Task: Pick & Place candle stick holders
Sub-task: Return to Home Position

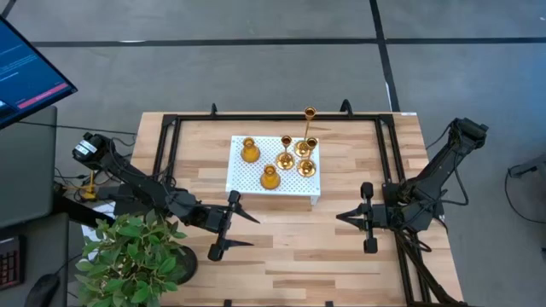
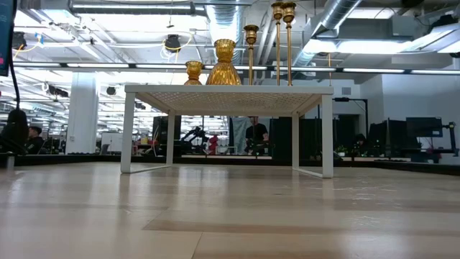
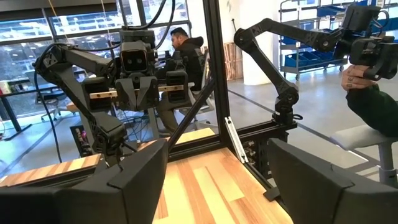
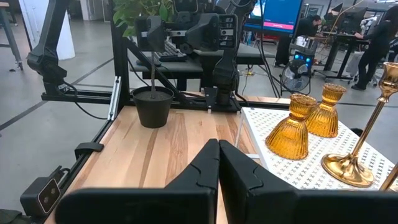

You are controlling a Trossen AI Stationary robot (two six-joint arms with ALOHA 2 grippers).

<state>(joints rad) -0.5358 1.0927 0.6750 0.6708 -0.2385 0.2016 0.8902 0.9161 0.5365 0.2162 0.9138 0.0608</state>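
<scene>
At 7 o'clock on the table [image 1: 299, 256], the left gripper [image 1: 253, 232] has its fingers wide apart, with nothing in them. At 4 o'clock, the right gripper [image 1: 340, 217] has its fingers pressed together, holding nothing. Farther back, toward 12 o'clock, the gold candle stick holders [image 1: 270, 177] stand on the white tray [image 1: 246, 182].

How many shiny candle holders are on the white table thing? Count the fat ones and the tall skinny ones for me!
Squat amber holders: 2
Tall thin-stemmed gold holders: 3
Total on the white shelf: 5
</scene>
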